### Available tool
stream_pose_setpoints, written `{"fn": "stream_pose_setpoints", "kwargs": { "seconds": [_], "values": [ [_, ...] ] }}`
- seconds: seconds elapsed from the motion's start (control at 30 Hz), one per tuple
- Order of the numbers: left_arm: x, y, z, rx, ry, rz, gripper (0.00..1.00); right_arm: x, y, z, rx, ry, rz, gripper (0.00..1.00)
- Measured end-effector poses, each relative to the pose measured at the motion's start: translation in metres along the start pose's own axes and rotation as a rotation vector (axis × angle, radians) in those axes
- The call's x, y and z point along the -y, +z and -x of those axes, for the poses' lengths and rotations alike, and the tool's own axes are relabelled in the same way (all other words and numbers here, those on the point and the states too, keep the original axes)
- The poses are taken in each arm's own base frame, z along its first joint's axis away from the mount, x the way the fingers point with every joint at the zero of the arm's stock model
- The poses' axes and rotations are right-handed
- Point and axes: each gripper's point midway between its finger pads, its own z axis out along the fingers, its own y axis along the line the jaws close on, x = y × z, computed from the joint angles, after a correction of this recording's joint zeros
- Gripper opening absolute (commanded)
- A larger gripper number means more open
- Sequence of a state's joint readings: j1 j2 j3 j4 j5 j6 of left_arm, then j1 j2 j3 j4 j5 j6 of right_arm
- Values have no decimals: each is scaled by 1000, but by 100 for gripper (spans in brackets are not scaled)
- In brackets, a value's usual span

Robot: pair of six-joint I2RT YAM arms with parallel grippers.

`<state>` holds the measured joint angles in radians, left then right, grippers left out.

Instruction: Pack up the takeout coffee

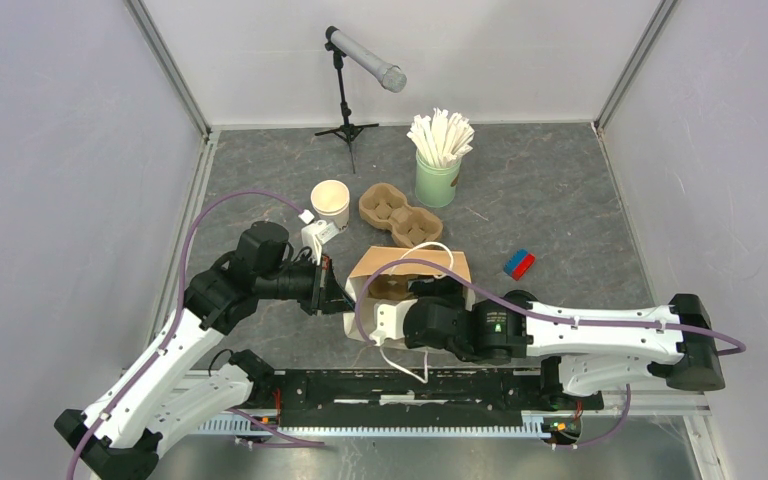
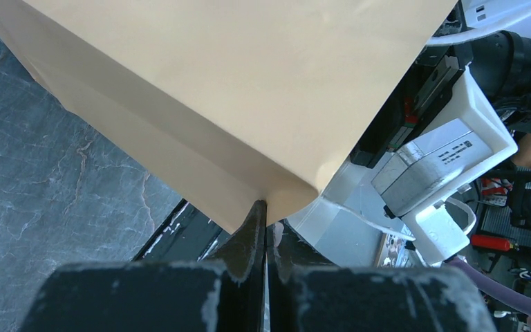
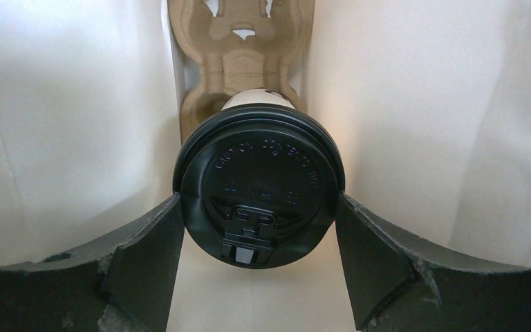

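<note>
A grey marbled tabletop (image 1: 580,190), walled by pale panels on three sides, is carrying a brown kraft paper bag (image 1: 457,262) with white cord handles at its middle. Inside the bag, the takeout coffee (image 3: 258,173), a small white paper cup under a round black plastic lid, is sitting in one pocket of a brown moulded-pulp carrier (image 3: 238,48). The right gripper (image 3: 258,214) is reaching in through the bag's opening, its two dark fingers (image 3: 145,256) pressing the lid's rim from either side, with the bag's pale inner walls crowding close on both flanks. The left gripper (image 2: 263,232) is pinching the bag's paper at its left side, jaws closed on it. Behind the bag are standing a second pulp carrier (image 1: 400,215), a stack of cream-white cups (image 1: 330,203), a green cup of white sticks (image 1: 437,180) and a grey microphone on a black tripod (image 1: 360,60). To the bag's right, a blue-and-red block (image 1: 519,264) is lying on the broadest stretch of bare grey surface.
</note>
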<state>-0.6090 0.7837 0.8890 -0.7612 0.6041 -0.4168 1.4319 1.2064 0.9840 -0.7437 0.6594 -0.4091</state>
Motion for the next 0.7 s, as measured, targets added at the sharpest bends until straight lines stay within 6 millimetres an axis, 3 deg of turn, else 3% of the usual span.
{"fn": "stream_pose_setpoints", "kwargs": {
  "seconds": [0.7],
  "values": [
    [0, 0, 1, 5, 3, -1, 2, -1, 1, -6, -22, 7, -6, 51]
  ]
}}
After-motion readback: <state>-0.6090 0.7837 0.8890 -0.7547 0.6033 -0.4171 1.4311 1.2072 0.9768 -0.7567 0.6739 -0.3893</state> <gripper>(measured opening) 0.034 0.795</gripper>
